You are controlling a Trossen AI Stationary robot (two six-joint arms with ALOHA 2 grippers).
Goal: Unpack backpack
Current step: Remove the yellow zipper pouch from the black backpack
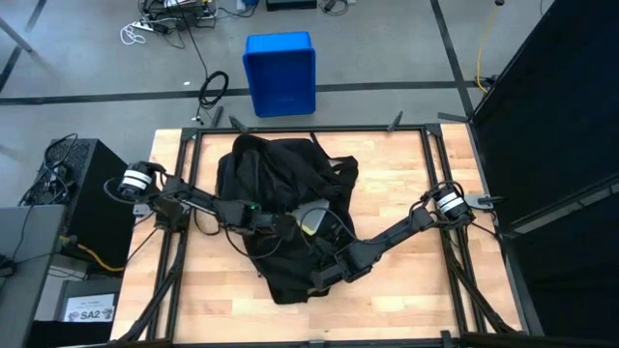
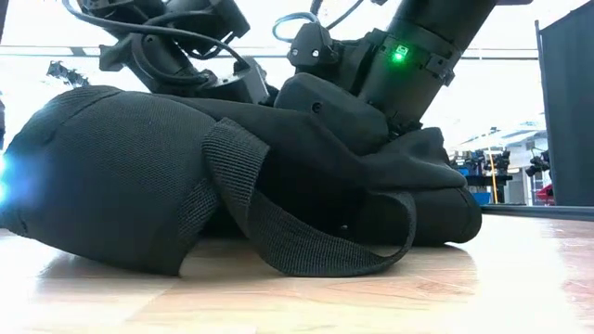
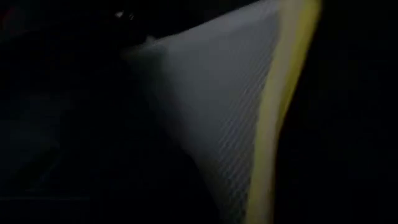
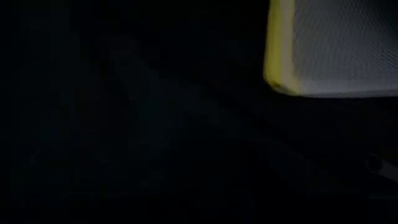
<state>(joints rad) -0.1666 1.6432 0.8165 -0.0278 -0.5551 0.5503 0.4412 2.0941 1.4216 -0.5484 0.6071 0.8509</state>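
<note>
The black backpack (image 1: 280, 184) lies flat in the middle of the wooden table (image 1: 406, 203), its bulk resting on the wood (image 2: 139, 186). Both arms reach into its open part near the middle. My left gripper (image 1: 288, 225) comes in from the table's left. My right gripper (image 1: 334, 263) comes in from the right, lower down on the pack. Between them a grey, fine-meshed thing with a yellow edge (image 1: 311, 218) shows inside the opening. It fills much of the left wrist view (image 3: 230, 106) and appears at a corner of the right wrist view (image 4: 342, 50). Both wrist views are otherwise dark.
A blue plastic bin (image 1: 280, 72) stands on the floor beyond the table's far edge. One black strap of the backpack (image 2: 306, 250) loops onto the wood at the pack's far right side. Bare wood lies to the left (image 1: 193, 280) and right (image 1: 416, 280) of the pack.
</note>
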